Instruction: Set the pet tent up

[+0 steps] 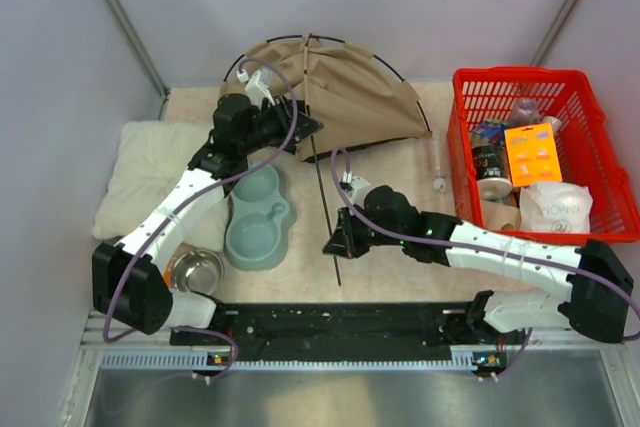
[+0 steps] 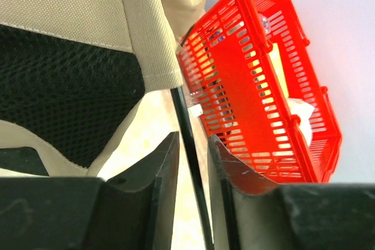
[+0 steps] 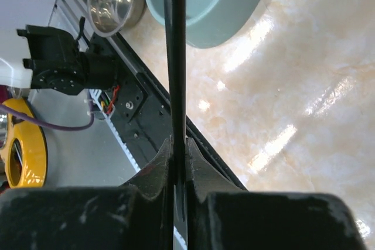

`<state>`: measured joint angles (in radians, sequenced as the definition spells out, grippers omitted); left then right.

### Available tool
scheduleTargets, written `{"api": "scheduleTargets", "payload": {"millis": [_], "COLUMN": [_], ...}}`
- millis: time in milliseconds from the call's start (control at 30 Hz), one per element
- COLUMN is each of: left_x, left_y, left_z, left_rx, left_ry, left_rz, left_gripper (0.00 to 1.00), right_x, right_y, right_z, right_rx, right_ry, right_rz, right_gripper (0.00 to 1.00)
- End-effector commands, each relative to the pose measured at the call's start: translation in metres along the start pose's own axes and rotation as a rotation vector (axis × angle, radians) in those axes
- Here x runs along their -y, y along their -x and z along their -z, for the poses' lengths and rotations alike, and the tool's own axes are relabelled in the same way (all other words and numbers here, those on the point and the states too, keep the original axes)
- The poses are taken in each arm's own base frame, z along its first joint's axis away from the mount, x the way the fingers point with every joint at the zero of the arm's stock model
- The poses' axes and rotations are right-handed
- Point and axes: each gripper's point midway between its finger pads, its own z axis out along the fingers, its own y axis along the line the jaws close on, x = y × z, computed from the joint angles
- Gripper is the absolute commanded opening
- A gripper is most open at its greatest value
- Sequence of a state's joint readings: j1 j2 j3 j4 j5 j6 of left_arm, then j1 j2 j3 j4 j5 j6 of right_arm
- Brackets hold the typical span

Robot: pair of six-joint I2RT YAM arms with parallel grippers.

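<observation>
1. The right gripper (image 3: 179,151) is clamped tight on a thin black pole (image 3: 176,57). In the right wrist view, both fingers press against the pole with no gap on either side.
2. The grip sits close to the pole's near end. From there the pole runs straight away across the pale table (image 3: 293,115) toward the far side.
3. The left gripper (image 2: 192,162) stands narrowly parted around the same pole, further along it. The pole passes between the two fingers and light shows beside it, so it is not pinched there.
4. Just beyond the left fingers hangs the tan fabric of the pet tent (image 2: 70,4). It has a stitched hem, and a black mesh panel (image 2: 64,86) sits below that hem.
5. From above, the pet tent spreads as a low fan of tan cloth at the far edge of the table, between the two arms' reach. A curved black rod follows its outer rim. The straight pole crosses the tent's left part and comes out toward the near side.
6. A teal double feeder (image 1: 258,217) lies left of the pole, beside the left arm. A steel bowl (image 1: 195,269) sits just nearer and to its left.
7. A cream pillow (image 1: 140,167) lies at the table's left side, partly under the left arm.
8. A red basket (image 1: 600,147) holding packets and bottles stands at the right, close beside the tent.
</observation>
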<state>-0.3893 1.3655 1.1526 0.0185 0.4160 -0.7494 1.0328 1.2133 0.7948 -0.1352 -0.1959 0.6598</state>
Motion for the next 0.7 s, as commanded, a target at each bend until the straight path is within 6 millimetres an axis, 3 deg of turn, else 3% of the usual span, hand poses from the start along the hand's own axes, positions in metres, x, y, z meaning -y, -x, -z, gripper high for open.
{"api": "scheduleTargets", "payload": {"millis": [0,100,233,300,400,567,667], "left_x": [0.024,0.020,0.023,0.017,-0.009,-0.046,-0.061], "left_y": [0.024,0.023,0.025,0.025,0.014,-0.017,-0.024], "left_z": [0.022,0.045,0.073,0.084,0.093,0.086,0.082], "left_rx": [0.046,0.042,0.071,0.092,0.129,0.054,0.053], "left_ry": [-0.070,-0.033,-0.016,0.027,0.110,0.144,0.156], "left_rz": [-0.150,-0.178,-0.236,-0.273,-0.276,-0.393,-0.436], "left_gripper": [0.41,0.57,0.63,0.63,0.63,0.50,0.48], "right_x": [-0.024,-0.030,-0.034,-0.035,-0.033,-0.045,-0.049], "right_y": [0.049,0.057,0.063,0.062,0.065,0.075,0.080], "right_z": [0.013,0.021,0.026,0.026,0.030,0.036,0.037], "right_rx": [0.147,0.161,0.167,0.161,0.169,0.180,0.188], "right_ry": [0.000,0.006,0.012,0.009,0.000,0.033,0.042], "right_rz": [-0.006,-0.001,-0.002,-0.004,0.001,0.002,0.003], "right_gripper": [0.00,0.00,0.00,0.00,0.00,0.00,0.00]}}
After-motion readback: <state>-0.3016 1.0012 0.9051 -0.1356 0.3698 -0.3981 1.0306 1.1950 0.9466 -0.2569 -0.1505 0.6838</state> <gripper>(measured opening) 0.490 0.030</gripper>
